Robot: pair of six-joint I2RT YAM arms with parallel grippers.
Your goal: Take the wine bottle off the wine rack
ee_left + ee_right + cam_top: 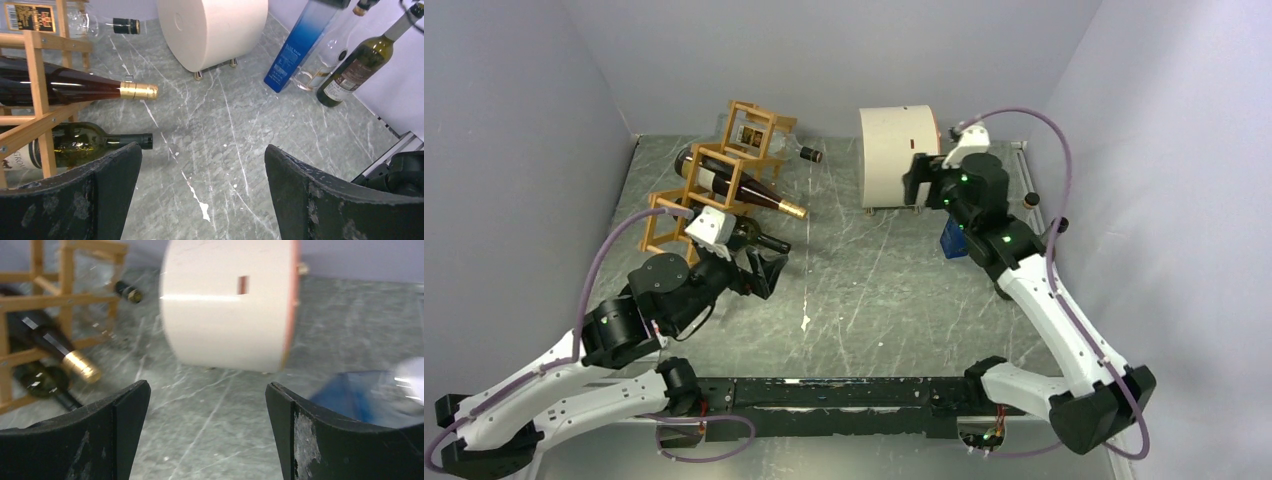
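Observation:
The orange-brown wine rack (720, 151) stands at the back left with three bottles lying in its cells. A dark bottle with a gold foil neck (746, 186) is in the middle cell, a green bottle (762, 240) in the lowest, and a clear bottle (807, 154) in the top cell. My left gripper (769, 275) is open and empty, just in front of the green bottle's neck (131, 140). My right gripper (921, 182) is open and empty beside the cream drum (896, 155). The rack (39, 75) and the gold-foil bottle (75, 87) show in the left wrist view.
The cream cylindrical drum (215, 30) lies on small feet at the back centre. A blue bottle (294, 52), a clear bottle (325, 60) and a green wine bottle (357, 67) stand at the right wall. The grey marbled tabletop (874, 280) lies between the arms.

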